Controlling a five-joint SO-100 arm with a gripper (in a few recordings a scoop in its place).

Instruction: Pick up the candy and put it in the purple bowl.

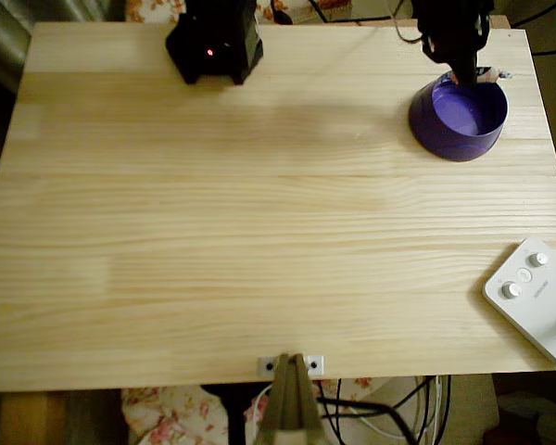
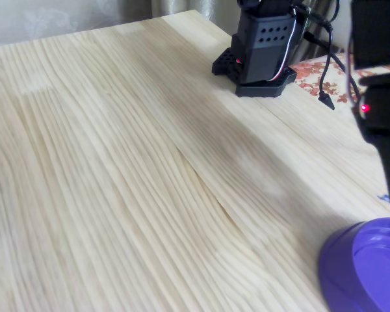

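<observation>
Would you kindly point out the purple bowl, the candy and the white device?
purple bowl (image 1: 456, 141), overhead view, its front outer wall.
candy (image 1: 487, 76), overhead view, its pale wrapper at the bowl's far rim.
white device (image 1: 549, 311), overhead view, its flat top.

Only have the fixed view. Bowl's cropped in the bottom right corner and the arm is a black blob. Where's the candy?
Observer: Overhead view shows the candy at the end effector tip, over the far rim of the purple bowl. It looks gripped.
Operator: Anything in the bowl?
Observer: No, the inside is bare purple, so the candy is not dropped yet.
Operator: Other clutter?
Observer: A white device with knobs sits at the table's lower right corner in the overhead view, well apart from the bowl.
</observation>
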